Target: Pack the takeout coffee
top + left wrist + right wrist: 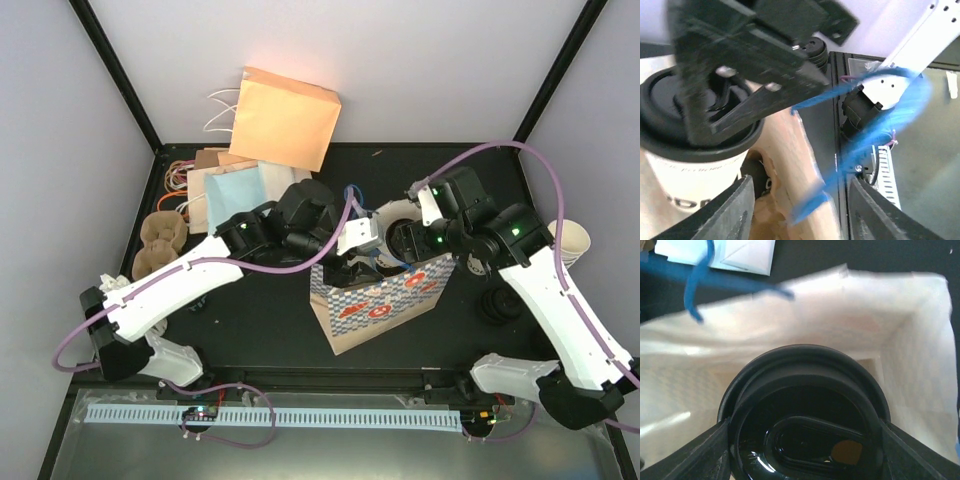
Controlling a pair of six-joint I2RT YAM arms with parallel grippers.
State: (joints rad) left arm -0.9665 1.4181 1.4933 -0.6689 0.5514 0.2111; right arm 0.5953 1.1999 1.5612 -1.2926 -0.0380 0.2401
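The takeout coffee (692,182) is a cream-white paper cup with a black lid (805,405). My right gripper (805,447) is shut on the lid from both sides and holds the cup in the open mouth of the blue-checked paper bag (385,300). In the top view the right gripper (410,240) is over the right end of the bag's mouth. My left gripper (800,212) is open, its fingers (735,210) wide apart astride the bag's wall and blue handle (865,130). In the top view the left gripper (357,248) is at the bag's left rim.
Flat paper bags lie at the back left: an orange one (287,115) and a light blue one (240,190). Brown cup carriers (160,240) sit at the left edge. A stack of cups (572,240) and black lids (497,303) are at the right.
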